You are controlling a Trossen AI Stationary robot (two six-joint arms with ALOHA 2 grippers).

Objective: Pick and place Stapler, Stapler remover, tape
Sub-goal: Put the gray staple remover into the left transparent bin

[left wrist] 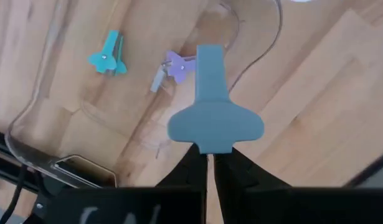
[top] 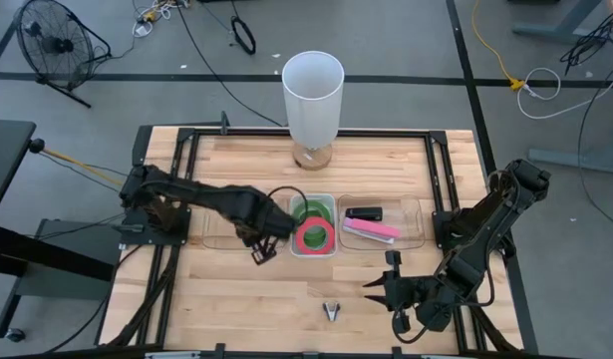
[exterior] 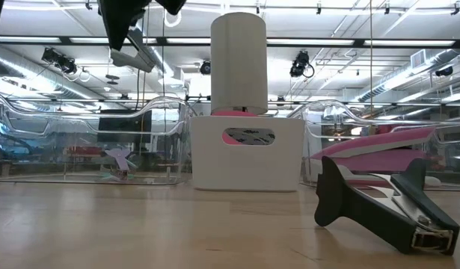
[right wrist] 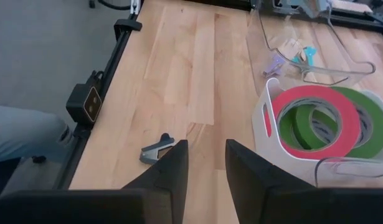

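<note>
My left gripper (top: 258, 249) hangs over the near right corner of the clear left bin (top: 221, 224), shut on a blue-grey staple remover (left wrist: 211, 106). A cyan remover (left wrist: 108, 55) and a purple one (left wrist: 175, 65) lie in that bin. The white middle bin (top: 313, 251) holds a red tape roll (top: 314, 236) lying on green tape (top: 314, 210). A black stapler (top: 365, 212) and a pink stapler (top: 371, 230) lie in the clear right bin. A dark staple remover (top: 331, 311) lies on the table near the front edge, left of my open right gripper (top: 378, 289). My left gripper pinches the blue-grey staple remover at its wide, winged end (left wrist: 210, 144) between its two fingers. The fingers come from above, pointing down. The remover is lifted clear above the bin, its narrow end (left wrist: 209, 59) sticking out away from the fingers.
A tall white cylinder (top: 313, 95) stands at the table's far edge behind the bins. Black rails (top: 186, 150) frame the wooden top. Bare wood lies in front of the bins, around the loose remover (right wrist: 155, 149).
</note>
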